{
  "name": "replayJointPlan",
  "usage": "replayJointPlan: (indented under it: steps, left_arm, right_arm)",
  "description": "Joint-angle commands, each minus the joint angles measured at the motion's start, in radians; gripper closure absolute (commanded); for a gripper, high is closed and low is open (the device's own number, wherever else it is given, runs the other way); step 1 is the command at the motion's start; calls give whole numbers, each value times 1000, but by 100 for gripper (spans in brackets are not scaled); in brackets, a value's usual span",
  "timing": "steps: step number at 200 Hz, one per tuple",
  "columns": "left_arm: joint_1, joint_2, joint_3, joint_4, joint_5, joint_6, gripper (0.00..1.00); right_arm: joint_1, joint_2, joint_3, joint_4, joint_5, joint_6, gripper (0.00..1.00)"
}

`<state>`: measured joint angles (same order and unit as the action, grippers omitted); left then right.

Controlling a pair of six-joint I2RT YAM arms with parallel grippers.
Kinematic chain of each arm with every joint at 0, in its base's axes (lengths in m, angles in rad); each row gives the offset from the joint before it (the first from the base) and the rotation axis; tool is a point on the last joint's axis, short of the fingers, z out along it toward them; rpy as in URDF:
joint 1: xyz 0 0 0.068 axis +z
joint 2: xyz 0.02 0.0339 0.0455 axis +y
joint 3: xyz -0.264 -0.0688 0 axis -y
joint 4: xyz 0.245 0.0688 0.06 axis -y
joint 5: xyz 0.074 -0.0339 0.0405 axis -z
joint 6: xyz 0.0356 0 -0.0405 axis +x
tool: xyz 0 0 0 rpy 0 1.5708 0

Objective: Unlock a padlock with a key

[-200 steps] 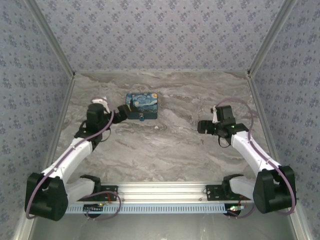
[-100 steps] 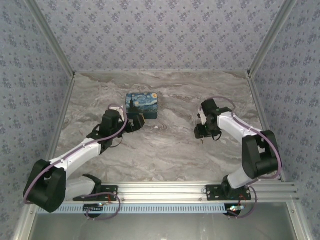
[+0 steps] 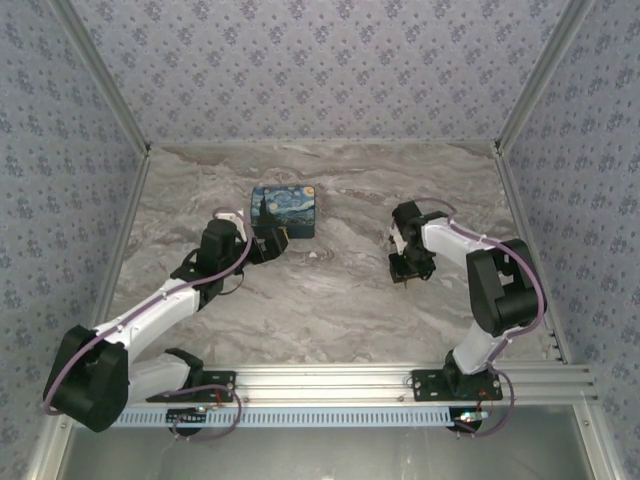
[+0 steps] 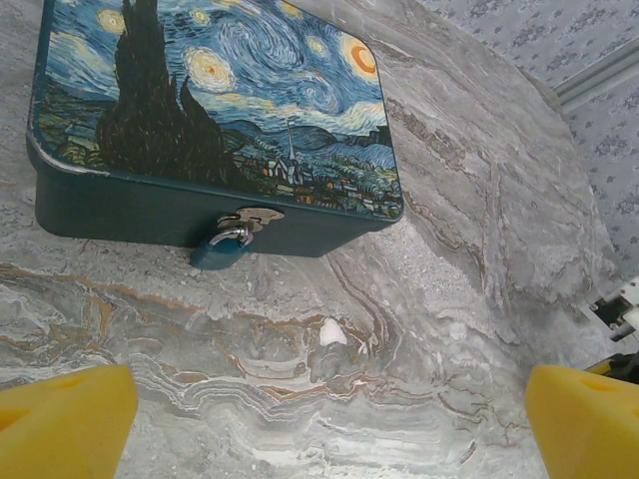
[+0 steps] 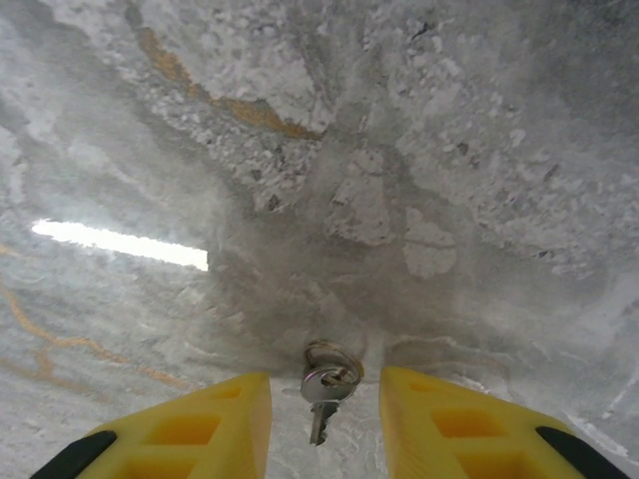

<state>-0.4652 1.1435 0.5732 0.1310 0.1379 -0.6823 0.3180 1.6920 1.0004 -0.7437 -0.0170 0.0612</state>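
Observation:
The key (image 5: 325, 387), small and silvery on a ring, lies flat on the marble between the yellow fingers of my right gripper (image 5: 324, 404). There is a gap on each side of it, so the jaws stand partly open and grip nothing. From above, the right gripper (image 3: 405, 274) points down at the table right of centre. The padlock (image 4: 219, 249), tiny and blue with a silvery shackle, hangs from the hasp of the starry-night box (image 4: 210, 110). My left gripper (image 4: 329, 424) is wide open just in front of it, also seen near the box (image 3: 285, 208) as the left gripper (image 3: 277, 242).
The marble table (image 3: 330, 300) is walled by patterned panels on three sides. An aluminium rail (image 3: 330, 380) with both arm bases runs along the near edge. A small white chip (image 4: 332, 332) lies on the marble in front of the box.
My right arm has swung in and dropped its gripper onto the table around the key, with the jaws narrowing. The left gripper moved right to the box front, then stayed wide open.

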Motion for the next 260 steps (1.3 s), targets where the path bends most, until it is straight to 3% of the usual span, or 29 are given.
replayJointPlan:
  steps: [1, 61, 115, 127, 173, 207, 226, 260]
  left_arm:
    - [-4, -19, 7, 6, -12, 4, 1]
    - [-4, -21, 8, -1, -11, 8, 1]
    - [-4, -24, 4, -4, -12, 13, 0]
    - [-4, -25, 2, -4, -13, 15, 0]
    - [-9, -50, -7, 42, 22, 24, 1]
    - [-46, -73, -18, 137, 66, 62, 0]
    - [-95, -80, -31, 222, 86, 123, 0]
    - [-222, -85, -44, 377, 92, 373, 2]
  right_arm:
    - [12, 27, 32, -21, 32, -8, 67]
    - [23, 58, 49, -10, 50, 0, 76]
    - [25, 40, 33, -8, 54, 12, 95]
    - [26, 19, 21, 1, 44, 21, 100]
    - [-1, -168, -71, 130, -87, 131, 100]
    - [-35, -389, -206, 362, -256, 390, 100]
    - [-43, -517, -303, 537, -303, 656, 100]
    - [-28, -692, -444, 773, -295, 1109, 100]
